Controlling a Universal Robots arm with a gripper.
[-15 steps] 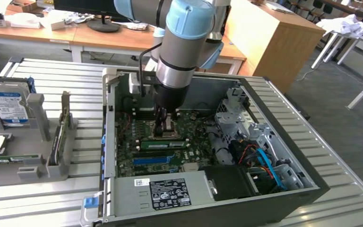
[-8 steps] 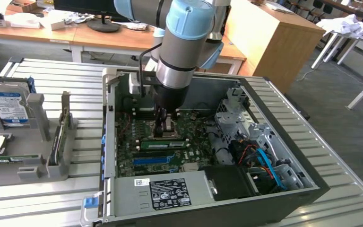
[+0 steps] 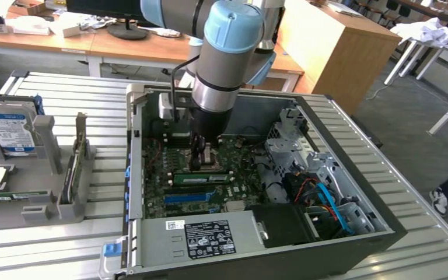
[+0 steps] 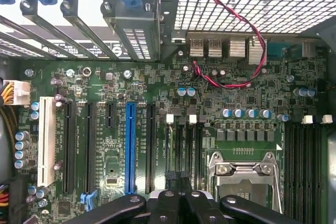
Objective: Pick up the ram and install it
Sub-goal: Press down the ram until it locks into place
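Hand (image 3: 200, 158) closed, pressing down at the motherboard (image 3: 179, 201) slots; ram (image 3: 200, 177) sits in slot nearby. Looks like seating step; next needs even push until latches click.

A grey floor (image 3: 410, 111) was seen behind the slatted metal table (image 3: 68, 245), with wooden desks (image 3: 130, 46) and a wooden cabinet (image 3: 340, 52).

Robot arm (image 3: 220, 64) reaching down into open computer case (image 3: 364, 192) on slatted bench (image 3: 60, 239), gripper (image 3: 202, 156) closed above motherboard (image 3: 170, 201), green ram (image 3: 200, 178) seated beside blue slot (image 3: 186, 198), hard drive (image 3: 10, 131) in rack at the exterior view's left
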